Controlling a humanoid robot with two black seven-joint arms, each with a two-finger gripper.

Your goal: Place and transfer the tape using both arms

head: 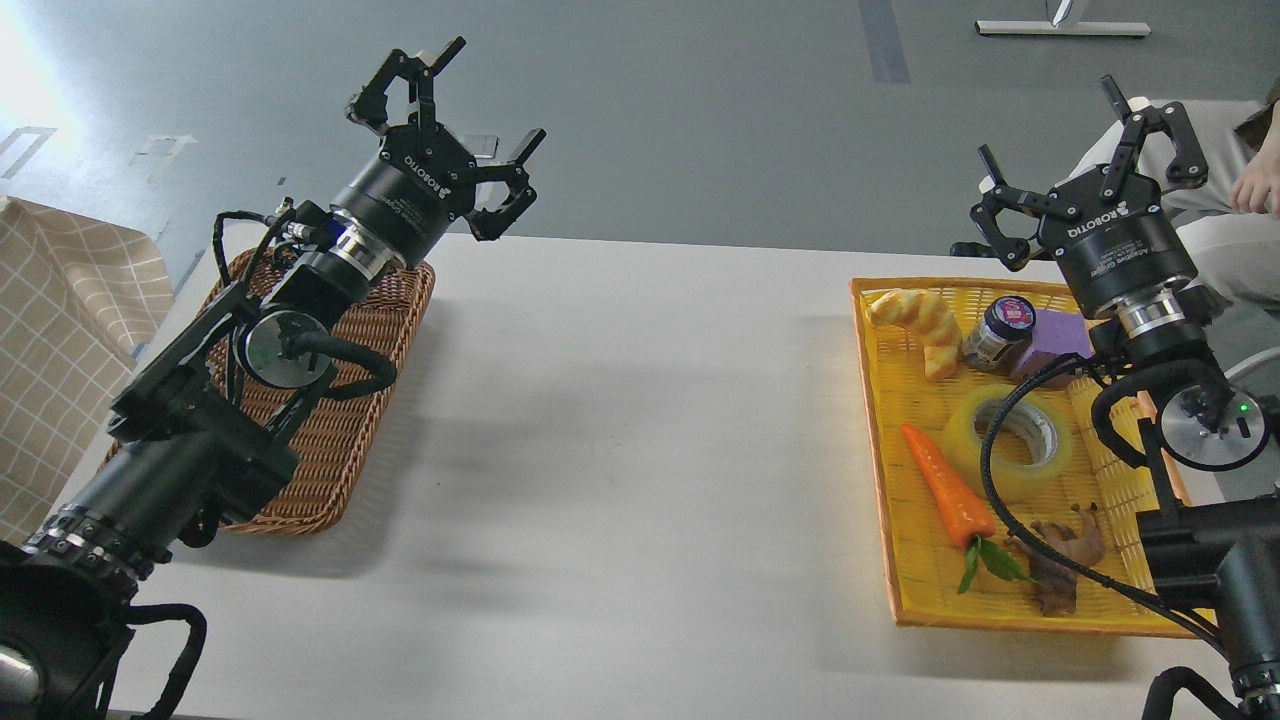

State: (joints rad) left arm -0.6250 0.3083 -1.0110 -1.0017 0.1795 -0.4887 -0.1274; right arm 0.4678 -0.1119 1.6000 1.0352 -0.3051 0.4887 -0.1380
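Note:
The tape [1010,440], a yellowish translucent roll with a grey-white core, lies flat in the yellow tray [880,420] at the right. A black cable of my right arm crosses over it. My right gripper [1085,165] is open and empty, held above the tray's far right corner, beyond the tape. My left gripper [450,120] is open and empty, raised above the far end of the brown wicker basket [330,440] at the left.
The tray also holds a bread piece [920,318], a dark jar [995,335], a purple block [1050,340], an orange carrot [950,495] and a brown dried item [1065,560]. A person [1230,190] sits beyond the right gripper. A checked cloth [60,330] lies at the far left.

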